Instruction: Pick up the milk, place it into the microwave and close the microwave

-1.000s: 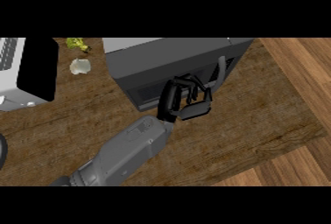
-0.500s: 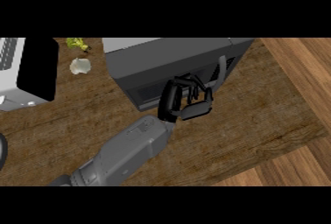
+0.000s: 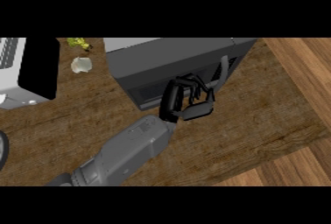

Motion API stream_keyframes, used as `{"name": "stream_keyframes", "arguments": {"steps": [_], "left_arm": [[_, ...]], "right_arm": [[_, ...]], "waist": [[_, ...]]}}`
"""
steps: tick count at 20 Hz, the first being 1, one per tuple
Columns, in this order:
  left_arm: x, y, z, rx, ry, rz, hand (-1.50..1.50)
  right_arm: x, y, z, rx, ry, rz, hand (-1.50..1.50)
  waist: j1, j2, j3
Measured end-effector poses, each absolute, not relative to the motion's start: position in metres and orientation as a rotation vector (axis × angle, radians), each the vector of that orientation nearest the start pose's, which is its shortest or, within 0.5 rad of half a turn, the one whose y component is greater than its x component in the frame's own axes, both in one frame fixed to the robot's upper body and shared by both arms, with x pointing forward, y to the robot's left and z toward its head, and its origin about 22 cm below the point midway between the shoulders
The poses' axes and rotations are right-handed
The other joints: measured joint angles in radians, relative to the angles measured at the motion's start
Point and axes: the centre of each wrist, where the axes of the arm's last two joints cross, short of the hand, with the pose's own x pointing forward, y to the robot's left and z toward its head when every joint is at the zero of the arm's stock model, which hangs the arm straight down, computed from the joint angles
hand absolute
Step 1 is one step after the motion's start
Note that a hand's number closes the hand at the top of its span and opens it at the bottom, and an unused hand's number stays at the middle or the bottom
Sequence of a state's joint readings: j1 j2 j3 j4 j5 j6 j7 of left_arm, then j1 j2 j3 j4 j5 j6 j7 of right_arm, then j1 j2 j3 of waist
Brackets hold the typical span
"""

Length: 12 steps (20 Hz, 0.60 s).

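Note:
The dark grey microwave (image 3: 174, 59) stands at the back middle of the wooden counter, and its door looks closed. A slim handle (image 3: 222, 70) runs down the door's right side. My left hand (image 3: 171, 103) is against the door front, just left of the handle's lower end. Its fingers (image 3: 194, 85) are curled over the thumb with nothing visible between them. The milk shows nowhere in the head view. The right hand is out of view.
A white appliance with a black side (image 3: 29, 72) stands at the back left. A small white lump and a separate yellow-green leafy thing sit beside it. A dark curved rim (image 3: 2, 151) shows at the left edge. The counter's edge (image 3: 304, 131) runs diagonally at the right.

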State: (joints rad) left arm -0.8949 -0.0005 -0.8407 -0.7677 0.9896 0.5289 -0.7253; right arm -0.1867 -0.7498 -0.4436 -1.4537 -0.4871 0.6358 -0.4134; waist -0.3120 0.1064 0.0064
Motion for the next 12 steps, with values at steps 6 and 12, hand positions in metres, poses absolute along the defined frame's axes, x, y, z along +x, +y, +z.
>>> {"name": "stream_keyframes", "arguments": {"steps": [6,12], "left_arm": [[0.339,0.009,0.022,-0.356,-1.9,-0.073,1.5],[0.339,0.007,0.023,-0.365,-1.9,-0.074,1.5]], "right_arm": [[0.257,-0.468,0.185,0.087,-2.214,0.437,-1.5],[0.26,-0.475,0.192,0.091,-2.213,0.425,-1.5]], "waist": [[0.004,0.001,0.001],[0.009,0.003,0.001]]}}
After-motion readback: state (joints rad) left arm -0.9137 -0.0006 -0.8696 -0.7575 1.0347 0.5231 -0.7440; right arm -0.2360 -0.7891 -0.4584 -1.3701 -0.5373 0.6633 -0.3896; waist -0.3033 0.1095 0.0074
